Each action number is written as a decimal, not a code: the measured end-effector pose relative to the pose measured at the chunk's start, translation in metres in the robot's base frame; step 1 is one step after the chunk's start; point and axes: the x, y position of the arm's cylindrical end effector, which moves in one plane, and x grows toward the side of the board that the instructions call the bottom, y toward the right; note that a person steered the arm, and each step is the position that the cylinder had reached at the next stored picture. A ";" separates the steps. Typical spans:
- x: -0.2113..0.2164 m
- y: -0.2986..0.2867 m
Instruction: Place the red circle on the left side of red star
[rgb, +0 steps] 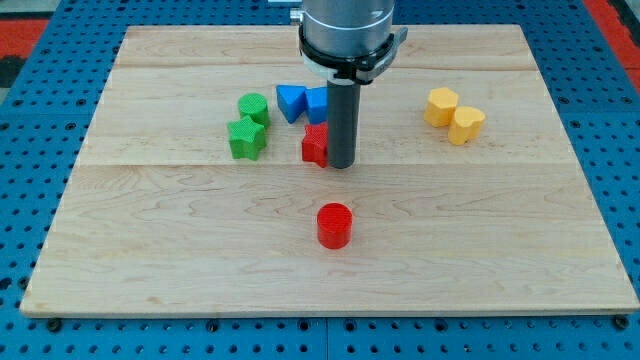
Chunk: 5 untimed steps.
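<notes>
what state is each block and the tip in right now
red circle: alone, below the cluster, untouched
red star: partly hidden, against my tip's left
my tip: on the board, beside the red star
blue blocks: together, partly behind the rod
green blocks: touching
yellow blocks: touching, view's right

We see a red circle (334, 225) and red star (315, 144), blue blocks (291, 102), green blocks (246, 138), yellow blocks (441, 106), on a pale wooden board (200, 250).
</notes>
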 end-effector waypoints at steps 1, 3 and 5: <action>0.058 0.071; 0.116 0.042; 0.087 -0.021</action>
